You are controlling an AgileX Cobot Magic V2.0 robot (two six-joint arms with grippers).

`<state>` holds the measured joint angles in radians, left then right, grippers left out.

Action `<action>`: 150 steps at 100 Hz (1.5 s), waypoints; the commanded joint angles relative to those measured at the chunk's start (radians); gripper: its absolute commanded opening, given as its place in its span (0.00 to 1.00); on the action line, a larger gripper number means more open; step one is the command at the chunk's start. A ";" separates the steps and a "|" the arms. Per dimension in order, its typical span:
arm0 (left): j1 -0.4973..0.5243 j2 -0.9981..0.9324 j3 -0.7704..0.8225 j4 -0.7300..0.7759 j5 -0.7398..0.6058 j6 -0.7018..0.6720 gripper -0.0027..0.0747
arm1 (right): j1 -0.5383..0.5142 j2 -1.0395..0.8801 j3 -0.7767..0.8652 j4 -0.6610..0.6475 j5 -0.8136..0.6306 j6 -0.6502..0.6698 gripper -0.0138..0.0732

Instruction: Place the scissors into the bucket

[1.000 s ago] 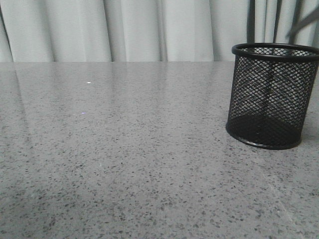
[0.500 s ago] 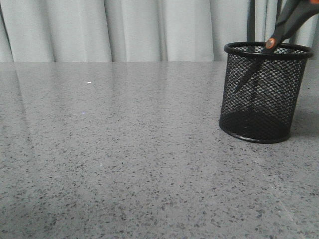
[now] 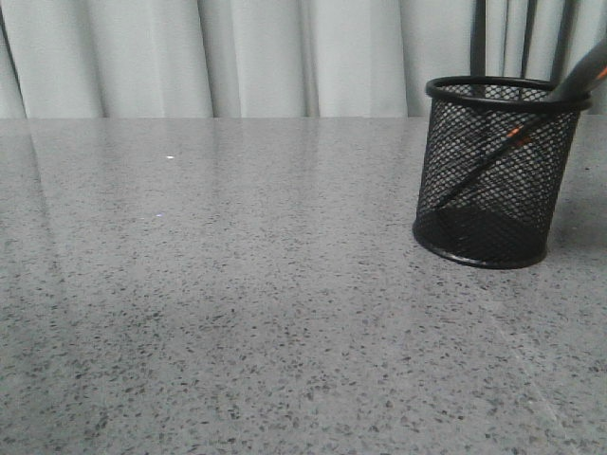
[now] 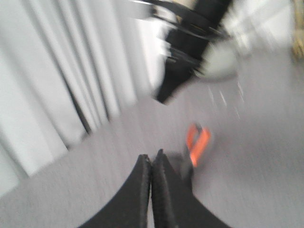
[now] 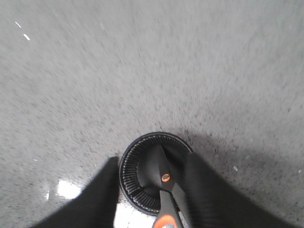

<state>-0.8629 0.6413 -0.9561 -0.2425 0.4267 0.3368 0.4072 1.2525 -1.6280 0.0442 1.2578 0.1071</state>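
Note:
The bucket (image 3: pixel 488 171), a black wire-mesh cup, stands upright on the table at the right. The scissors (image 3: pixel 493 156) lean inside it, blades down toward its floor, with the dark handle (image 3: pixel 583 76) sticking out over the right rim. In the right wrist view I look down into the bucket (image 5: pixel 137 175) and see the scissors' orange pivot (image 5: pixel 165 177). My right gripper (image 5: pixel 152 168) is open above it, its fingers wide on either side and apart from the scissors. My left gripper (image 4: pixel 152 159) is shut and empty; an orange handle loop (image 4: pixel 197 145) shows blurred beyond it.
The grey speckled table (image 3: pixel 237 284) runs left and forward of the bucket. Pale curtains (image 3: pixel 237 57) hang behind the table's far edge. The right arm's black body (image 4: pixel 190 47) shows blurred in the left wrist view.
The scissors came in from the upper right and have dropped deeper into the bucket. The bucket has shifted a little to the left.

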 commanded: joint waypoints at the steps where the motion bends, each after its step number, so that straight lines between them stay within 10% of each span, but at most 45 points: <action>1: -0.006 -0.073 0.113 0.022 -0.329 -0.144 0.01 | 0.000 -0.121 -0.021 -0.006 0.019 -0.020 0.13; 60: -0.006 -0.252 0.793 -0.007 -1.012 -0.122 0.01 | -0.002 -1.186 1.136 -0.118 -0.849 -0.032 0.11; 150: 0.051 -0.268 0.801 0.005 -1.009 0.033 0.01 | -0.002 -1.256 1.205 -0.111 -0.929 -0.032 0.11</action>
<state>-0.8472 0.3812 -0.1302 -0.2458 -0.5057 0.3312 0.4072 -0.0134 -0.3993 -0.0571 0.4195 0.0853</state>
